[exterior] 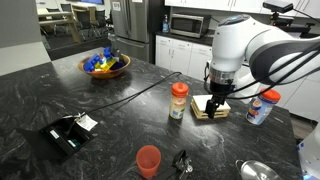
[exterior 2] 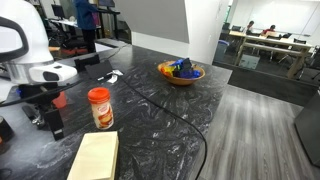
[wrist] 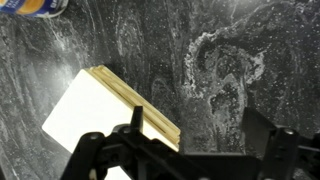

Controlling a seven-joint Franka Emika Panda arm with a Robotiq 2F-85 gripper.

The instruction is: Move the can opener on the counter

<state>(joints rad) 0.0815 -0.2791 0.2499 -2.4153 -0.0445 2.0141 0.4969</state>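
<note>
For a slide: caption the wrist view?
Open gripper poised over a pale flat block on the black marbled counter.

Black marbled counter [exterior: 120,110]
Holds can opener [exterior: 182,160], orange cup [exterior: 148,160], black box [exterior: 68,132], wooden bowl [exterior: 105,66], orange-lidded jar [exterior: 179,101], wooden block [wrist: 90,115], black cable [exterior: 140,95].

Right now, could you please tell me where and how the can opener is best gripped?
Probably across its slim dark handles, from straight above: the can opener lies flat on the counter, with the orange cup close beside it.
</note>
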